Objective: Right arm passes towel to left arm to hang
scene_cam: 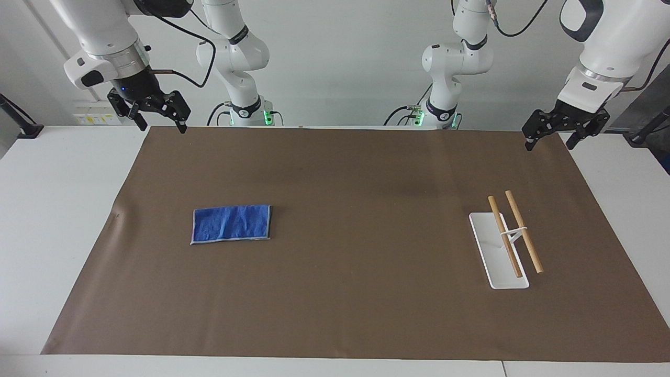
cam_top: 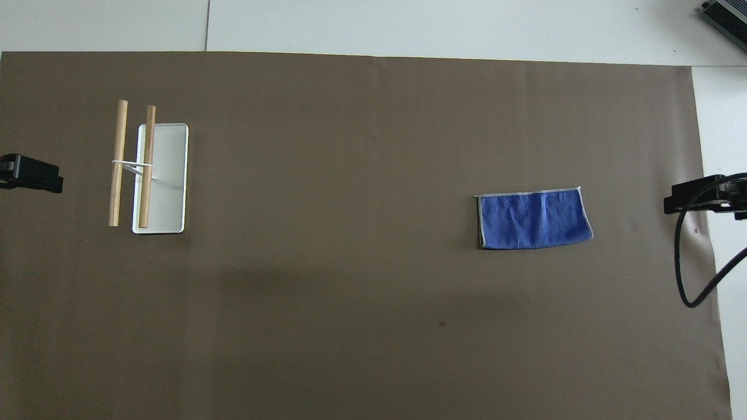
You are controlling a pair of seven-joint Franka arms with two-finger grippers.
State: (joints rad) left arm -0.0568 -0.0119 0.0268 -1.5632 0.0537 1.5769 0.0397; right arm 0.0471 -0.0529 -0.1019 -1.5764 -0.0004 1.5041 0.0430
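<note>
Both arms are waiting raised at opposite ends of the desk; the towel is lying untouched.

The towel (scene_cam: 231, 223) is lying folded flat on the brown mat (scene_cam: 356, 324), toward the right arm's end of the desk, well apart from both grippers. The right gripper (scene_cam: 159, 118) is hanging with its fingers apart near the middle of the mat's side edge. The left gripper (scene_cam: 553, 138) is hanging near the middle of the opposite side edge, its fingers also apart. The rack (scene_cam: 510, 236), with two wooden bars on a white base, is standing toward the left arm's end. Judging from this, a flat pinch may be catching only the top layer, so the fold could be opening and drooping, making the handover grip hard. A loose corner could also be missing the bars or tipping the light rack.
</note>
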